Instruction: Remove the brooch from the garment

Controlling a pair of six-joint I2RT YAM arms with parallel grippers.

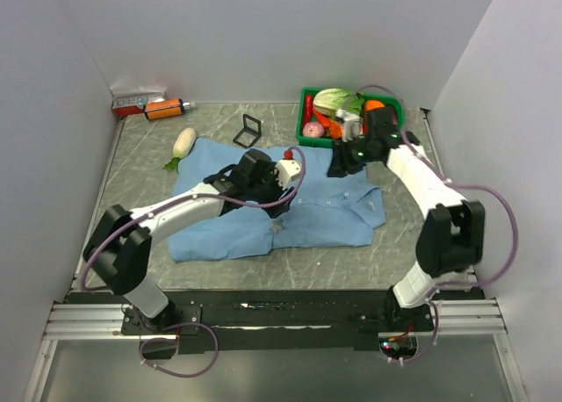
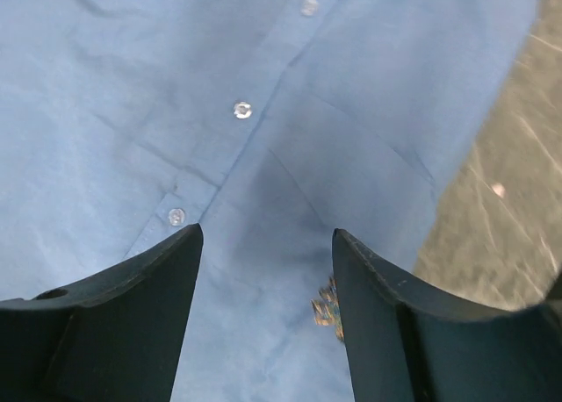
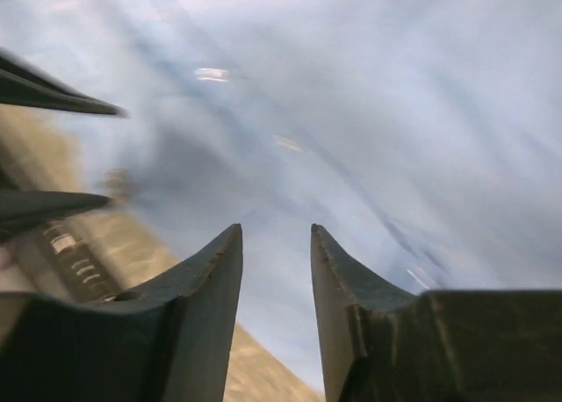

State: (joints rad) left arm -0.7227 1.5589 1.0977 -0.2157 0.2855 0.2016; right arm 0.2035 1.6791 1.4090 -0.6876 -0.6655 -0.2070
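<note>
The light blue shirt [image 1: 307, 211] lies spread on the table. In the left wrist view its button placket with white buttons [image 2: 242, 111] runs diagonally. The brooch [image 2: 327, 307], a tiny coppery ornament, is pinned to the cloth right beside the inner edge of my left gripper's right finger [image 2: 386, 323]; in the top view it is a small pale speck [image 1: 279, 229]. My left gripper [image 2: 266, 231] is open and empty, well above the shirt [image 2: 132, 112] and over its middle [image 1: 268, 191]. My right gripper [image 3: 274, 229] is open and empty over the shirt's far right edge [image 1: 341, 163]; that view is blurred.
A green basket [image 1: 307, 112] of vegetables stands at the back right, close behind the right gripper. A white radish [image 1: 183, 142], a small black frame [image 1: 248, 130], an orange bottle [image 1: 165, 109] and a box [image 1: 136, 101] lie at the back left. Walls enclose the table.
</note>
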